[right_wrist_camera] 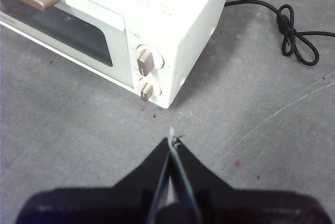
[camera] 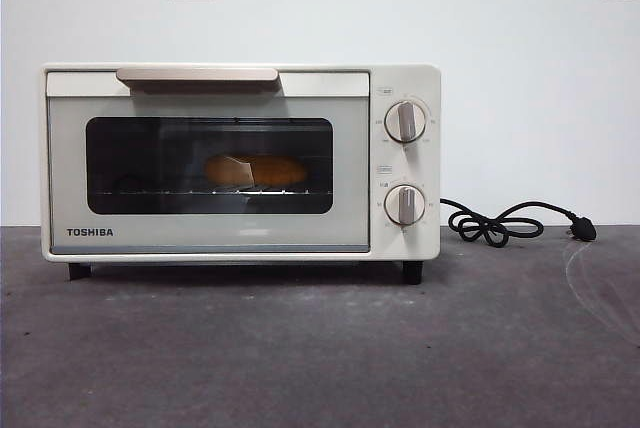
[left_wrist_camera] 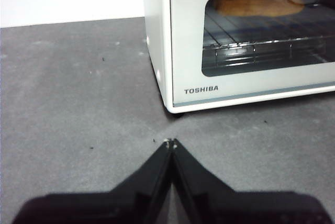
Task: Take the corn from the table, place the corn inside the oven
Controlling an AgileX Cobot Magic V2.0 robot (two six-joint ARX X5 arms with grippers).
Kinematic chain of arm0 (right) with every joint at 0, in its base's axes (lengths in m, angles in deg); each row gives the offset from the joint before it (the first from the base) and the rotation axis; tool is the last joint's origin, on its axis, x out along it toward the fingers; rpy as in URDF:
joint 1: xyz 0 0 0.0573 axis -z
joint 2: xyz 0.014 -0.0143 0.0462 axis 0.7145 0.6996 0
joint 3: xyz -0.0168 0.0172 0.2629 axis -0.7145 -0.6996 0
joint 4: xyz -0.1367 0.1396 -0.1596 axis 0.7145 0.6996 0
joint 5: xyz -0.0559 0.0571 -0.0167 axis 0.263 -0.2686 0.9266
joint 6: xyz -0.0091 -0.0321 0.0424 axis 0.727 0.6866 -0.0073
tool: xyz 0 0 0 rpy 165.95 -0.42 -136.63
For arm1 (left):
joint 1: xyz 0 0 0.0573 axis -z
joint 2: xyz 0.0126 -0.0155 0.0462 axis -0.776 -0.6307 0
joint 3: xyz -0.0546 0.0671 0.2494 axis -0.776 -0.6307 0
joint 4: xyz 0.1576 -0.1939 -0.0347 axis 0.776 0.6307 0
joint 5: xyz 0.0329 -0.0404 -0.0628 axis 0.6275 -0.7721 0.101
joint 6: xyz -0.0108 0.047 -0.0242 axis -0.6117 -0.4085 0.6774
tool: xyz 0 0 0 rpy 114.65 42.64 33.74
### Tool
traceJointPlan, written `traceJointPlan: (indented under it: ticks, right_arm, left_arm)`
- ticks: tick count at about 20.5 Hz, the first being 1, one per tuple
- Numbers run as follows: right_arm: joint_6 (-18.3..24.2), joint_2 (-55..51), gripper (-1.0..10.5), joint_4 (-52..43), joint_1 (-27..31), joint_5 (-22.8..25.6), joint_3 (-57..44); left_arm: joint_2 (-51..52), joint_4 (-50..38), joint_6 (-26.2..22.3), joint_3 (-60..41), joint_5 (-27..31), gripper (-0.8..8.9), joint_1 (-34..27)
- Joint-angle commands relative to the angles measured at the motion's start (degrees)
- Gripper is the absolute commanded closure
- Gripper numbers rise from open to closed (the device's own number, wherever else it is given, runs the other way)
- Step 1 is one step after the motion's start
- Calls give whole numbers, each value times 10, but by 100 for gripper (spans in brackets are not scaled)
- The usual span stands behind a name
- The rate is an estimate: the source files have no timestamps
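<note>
the corn point(camera: 256, 170) lies on the rack inside the closed oven point(camera: 240, 162), so the task looks finished; left gripper point(left_wrist_camera: 170, 142) and right gripper point(right_wrist_camera: 172, 140) hover pinched together and empty, needing no further move

Cream oven point(camera: 210, 238), seemingly yellow-orange corn point(camera: 257, 170)

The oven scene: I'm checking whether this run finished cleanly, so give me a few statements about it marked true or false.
1. The corn lies inside the oven on the wire rack. True.
2. The oven door stands open. False: it is closed, and the corn shows through its glass.
3. The left hand holds the corn. False: its jaws are shut on nothing, above the table in front of the oven's corner.
4. The right hand is shut and empty, near the oven's knob side. True.
5. The power cord lies knotted on the table beside the oven. True.
</note>
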Motion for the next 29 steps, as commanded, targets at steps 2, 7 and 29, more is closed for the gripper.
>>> traceJointPlan:
  ticks: [2, 7, 29]
  right_arm:
    - [-6, 1, 948, -1, 0, 0, 2]
    - [-6, 1, 947, -1, 0, 0, 2]
    - [-22, -316, 947, -534, 370, -165, -478]
  left_arm:
    - [-10, -5, -5, -4, 1, 816, 1]
    - [-23, -5, -5, -4, 1, 816, 1]
    - [-87, -11, -5, -4, 1, 816, 1]
